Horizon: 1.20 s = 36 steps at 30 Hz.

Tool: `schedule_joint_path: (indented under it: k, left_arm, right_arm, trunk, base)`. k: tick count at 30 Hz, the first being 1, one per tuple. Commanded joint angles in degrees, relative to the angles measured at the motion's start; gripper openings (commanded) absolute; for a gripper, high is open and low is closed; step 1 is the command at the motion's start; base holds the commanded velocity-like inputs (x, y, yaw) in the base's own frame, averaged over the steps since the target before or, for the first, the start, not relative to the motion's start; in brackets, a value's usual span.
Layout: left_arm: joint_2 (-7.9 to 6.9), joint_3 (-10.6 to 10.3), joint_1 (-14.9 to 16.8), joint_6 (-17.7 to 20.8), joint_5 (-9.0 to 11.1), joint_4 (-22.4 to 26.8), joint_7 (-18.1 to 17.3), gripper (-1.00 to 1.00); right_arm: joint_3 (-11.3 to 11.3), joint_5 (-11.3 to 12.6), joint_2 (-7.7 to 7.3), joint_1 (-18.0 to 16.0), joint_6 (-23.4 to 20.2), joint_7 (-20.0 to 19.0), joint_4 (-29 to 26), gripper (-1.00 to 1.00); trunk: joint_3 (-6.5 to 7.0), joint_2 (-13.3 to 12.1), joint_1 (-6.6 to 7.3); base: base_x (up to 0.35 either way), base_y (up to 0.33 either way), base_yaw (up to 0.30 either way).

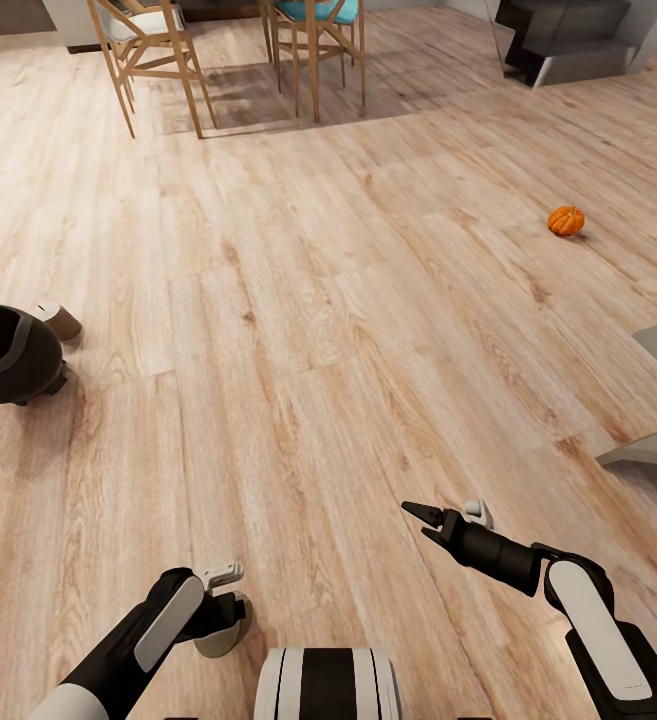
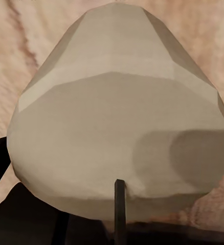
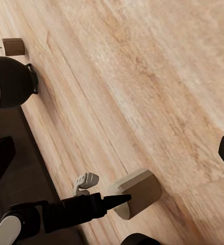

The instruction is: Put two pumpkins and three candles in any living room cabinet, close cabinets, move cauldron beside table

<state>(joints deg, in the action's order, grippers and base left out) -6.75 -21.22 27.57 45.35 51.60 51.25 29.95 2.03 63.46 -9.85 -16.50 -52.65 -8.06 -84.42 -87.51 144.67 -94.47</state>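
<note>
Olive-beige wax filled the left wrist view: the left gripper (image 1: 230, 608), low at about 7 o'clock, was clenched on a candle (image 1: 220, 636). At 5 o'clock the right gripper (image 1: 417, 520) hung over bare wooden floor (image 1: 298, 330), its fingers spread with nothing between them. Farther off, at 9 o'clock, the cauldron (image 1: 8, 355) stood just beside a second candle (image 1: 60, 321). One pumpkin (image 1: 565, 221) lay at 2 o'clock, with chairs (image 1: 158, 50) beyond.

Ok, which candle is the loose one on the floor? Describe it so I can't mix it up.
Find the black cauldron at the left edge of the wooden floor. The candle stands upright right behind it. Unlike the held candle in the left tool, nothing grips it.
</note>
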Motion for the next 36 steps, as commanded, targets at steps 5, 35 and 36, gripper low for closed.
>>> schedule_joint_path:
  k: [5,35,36]
  left_arm:
    - [-0.09,-0.2,0.0,0.1,0.5,0.1,0.5,-1.0]
    - [-0.15,0.6,0.0,0.2,0.8,0.6,0.5,-1.0]
    - [-0.17,0.7,0.0,0.2,1.0,0.7,0.5,-1.0]
  right_arm:
    - [0.1,-0.5,0.01,0.0,-0.3,-0.5,0.1,1.0]
    - [0.1,-0.5,0.11,0.0,-0.3,-0.2,0.2,1.0]
    - [0.0,-0.5,0.14,0.0,-0.3,-0.2,0.2,1.0]
  trunk:
    - [-0.03,0.0,0.01]
    - [4.4,-0.3,0.52]
    - [4.62,-0.3,0.55]
  base:
    - [0.0,0.0,0.0]
    - [0.0,0.0,0.0]
    - [0.0,0.0,0.0]
